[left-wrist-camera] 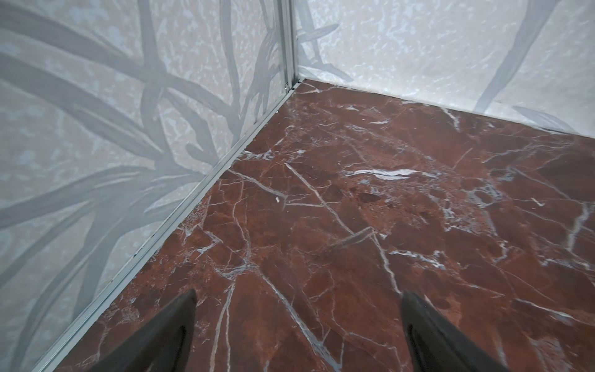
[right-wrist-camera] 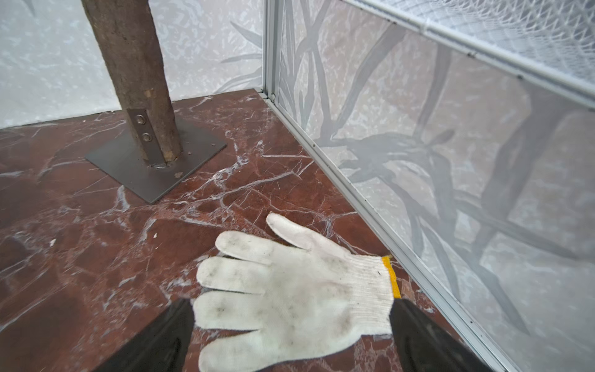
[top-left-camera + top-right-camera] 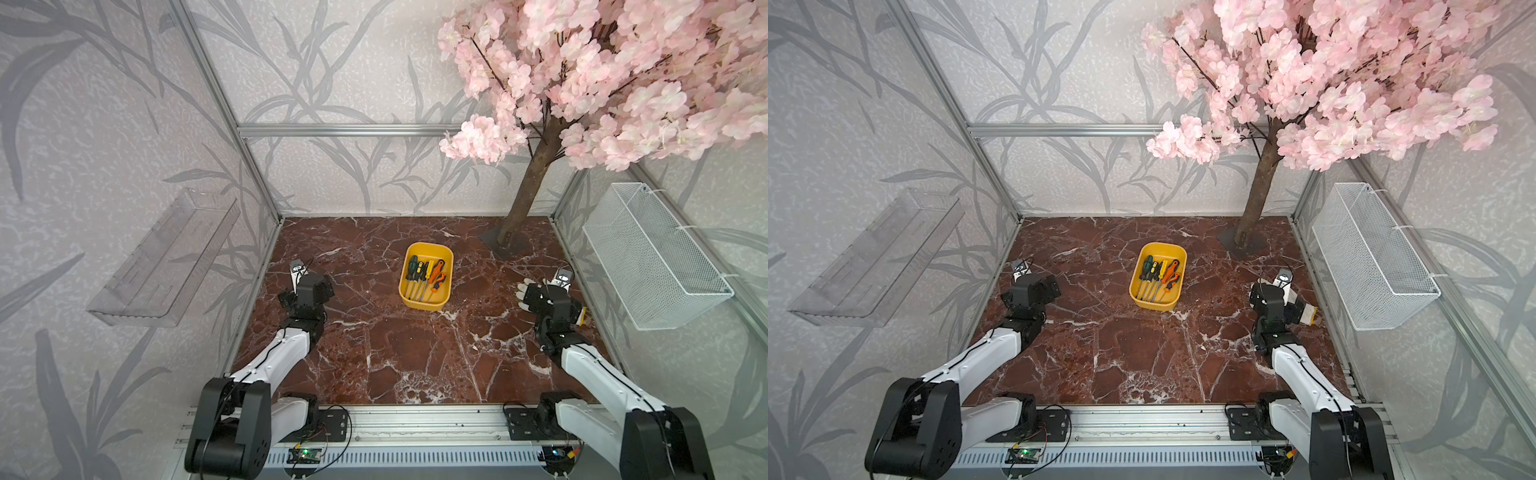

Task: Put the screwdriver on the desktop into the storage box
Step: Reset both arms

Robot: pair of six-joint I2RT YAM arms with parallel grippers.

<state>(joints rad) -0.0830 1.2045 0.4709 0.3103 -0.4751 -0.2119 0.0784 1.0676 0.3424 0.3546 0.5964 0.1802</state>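
Spread wide: left gripper (image 1: 297, 296) over bare desktop (image 3: 395, 353), right gripper (image 2: 291, 304) over a white work glove (image 2: 289, 283) lying flat near the side wall (image 2: 450, 161). Inside the yellow storage box (image 3: 430, 254), mid-desktop: several screwdrivers (image 3: 420, 272), side by side.

Desktop (image 3: 374, 353): storage box (image 3: 420, 306) centre, glove (image 2: 289, 290) right, tree baseplate (image 2: 128, 166) rear.
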